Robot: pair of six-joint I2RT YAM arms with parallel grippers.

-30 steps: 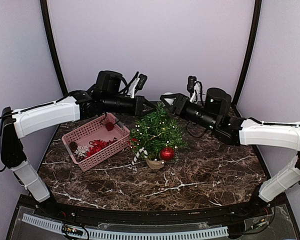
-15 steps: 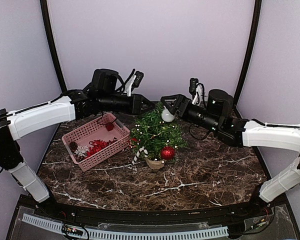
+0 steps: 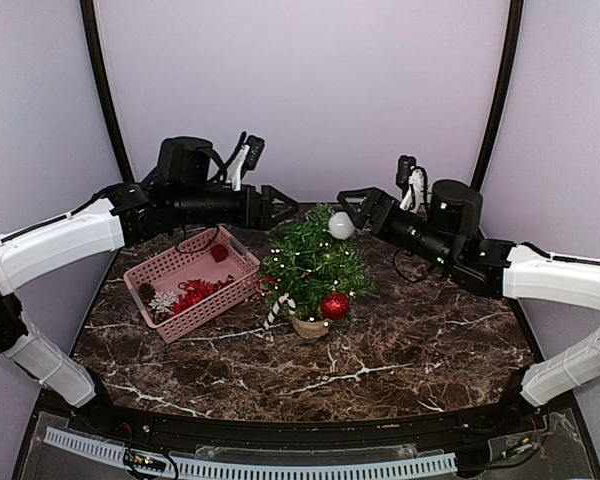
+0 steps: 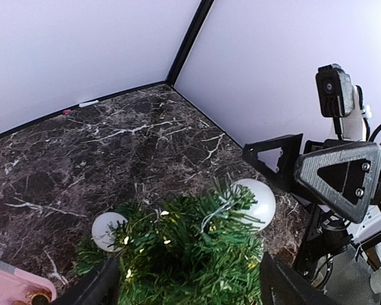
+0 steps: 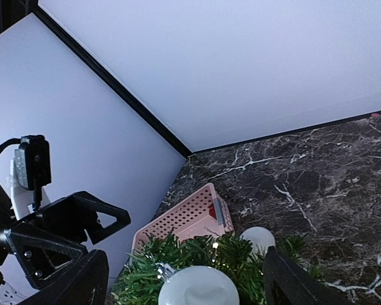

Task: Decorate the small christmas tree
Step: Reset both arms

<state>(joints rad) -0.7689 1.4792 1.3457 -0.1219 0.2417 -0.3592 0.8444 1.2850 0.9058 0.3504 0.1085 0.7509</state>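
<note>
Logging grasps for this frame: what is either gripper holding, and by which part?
Nothing is held. The left gripper and right gripper stand open beside the top of the small christmas tree; a white bauble sits there free of both.

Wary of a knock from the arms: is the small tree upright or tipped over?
Upright. The small christmas tree sits straight above its tan pot, which rests flat on the marble table.

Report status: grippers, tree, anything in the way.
Left gripper open, empty, left of treetop. Right gripper open, beside white ball. Small christmas tree upright, ball resting on top. Pink basket alongside, not blocking.
</note>
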